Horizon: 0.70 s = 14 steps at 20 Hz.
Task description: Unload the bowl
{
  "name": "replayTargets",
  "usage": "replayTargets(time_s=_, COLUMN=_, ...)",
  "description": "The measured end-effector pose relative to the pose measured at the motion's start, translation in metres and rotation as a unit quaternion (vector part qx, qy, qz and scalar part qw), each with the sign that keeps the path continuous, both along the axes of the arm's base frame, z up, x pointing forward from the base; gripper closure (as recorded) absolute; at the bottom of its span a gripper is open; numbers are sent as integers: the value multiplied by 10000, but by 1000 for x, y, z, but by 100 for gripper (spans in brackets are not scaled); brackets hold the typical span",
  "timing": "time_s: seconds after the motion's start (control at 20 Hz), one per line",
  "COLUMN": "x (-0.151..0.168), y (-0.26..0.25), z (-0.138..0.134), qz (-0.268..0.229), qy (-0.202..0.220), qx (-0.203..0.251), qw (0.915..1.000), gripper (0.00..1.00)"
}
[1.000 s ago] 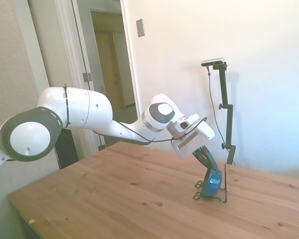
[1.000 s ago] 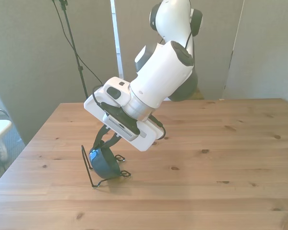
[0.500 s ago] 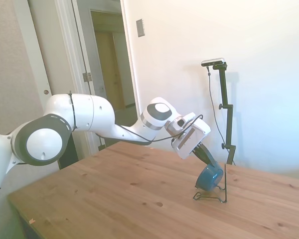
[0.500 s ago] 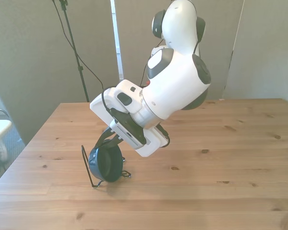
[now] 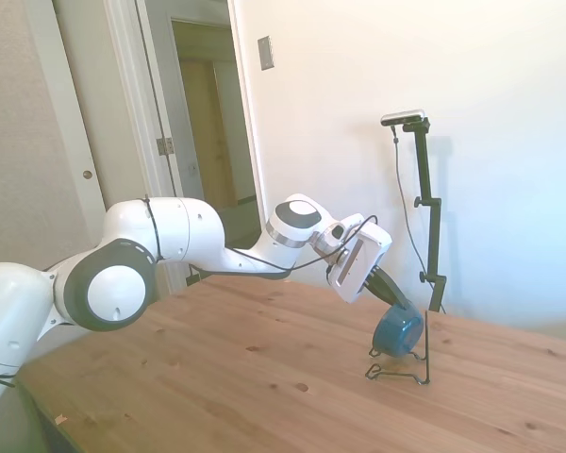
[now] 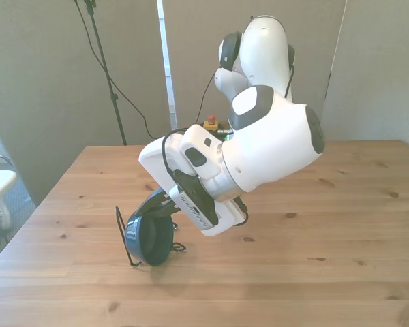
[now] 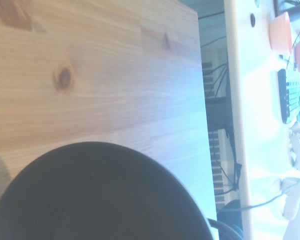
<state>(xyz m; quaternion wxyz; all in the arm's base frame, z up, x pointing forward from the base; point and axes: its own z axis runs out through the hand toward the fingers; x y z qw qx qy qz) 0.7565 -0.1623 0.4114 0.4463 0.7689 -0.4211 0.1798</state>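
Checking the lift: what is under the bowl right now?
The bowl is held on edge by the gripper, in the black wire rack on the table. It still touches the wire.

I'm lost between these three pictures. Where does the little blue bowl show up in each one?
Side view: the bowl is right of centre, held on edge in the black wire rack.
Front view: the bowl is at lower left, dark inside facing the camera, within the rack.
Wrist view: the bowl is the big dark curve filling the lower part.
Shared landmark: the wooden table.
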Motion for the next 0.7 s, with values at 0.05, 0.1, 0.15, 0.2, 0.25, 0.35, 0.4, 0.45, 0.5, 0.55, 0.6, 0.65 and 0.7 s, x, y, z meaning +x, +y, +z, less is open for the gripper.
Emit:
replayTargets(time_s=0.05, x=3, y=6, z=1, qz=44, qy=-26, qx=-7, qw=10000, gripper=100)
replayTargets(time_s=0.1, x=6, y=11, z=1, qz=86, qy=-38, qx=-18, qw=10000, gripper=100)
replayTargets(time_s=0.15, x=9, y=17, z=1, qz=127, qy=-45, qx=-30, qw=9999, gripper=100)
replayTargets(time_s=0.2, x=12, y=22, z=2, qz=175, qy=-77, qx=-42, qw=9998, gripper=100)
replayTargets(time_s=0.25, x=15, y=28, z=3, qz=222, qy=-99, qx=-53, qw=9997, gripper=100)
replayTargets(time_s=0.35, x=19, y=38, z=6, qz=286, qy=-120, qx=-75, qw=9995, gripper=100)
replayTargets(time_s=0.4, x=21, y=43, z=7, qz=321, qy=-141, qx=-84, qw=9994, gripper=100)
replayTargets(time_s=0.45, x=23, y=46, z=8, qz=354, qy=-165, qx=-93, qw=9992, gripper=100)
replayTargets(time_s=0.5, x=25, y=50, z=10, qz=389, qy=-201, qx=-98, qw=9990, gripper=100)
replayTargets(time_s=0.55, x=27, y=55, z=12, qz=432, qy=-243, qx=-95, qw=9987, gripper=100)
replayTargets(time_s=0.6, x=29, y=60, z=15, qz=489, qy=-297, qx=-73, qw=9983, gripper=100)
replayTargets(time_s=0.65, x=31, y=68, z=19, qz=566, qy=-375, qx=-38, qw=9977, gripper=100)
replayTargets(time_s=0.7, x=34, y=77, z=25, qz=663, qy=-469, qx=16, qw=9967, gripper=100)
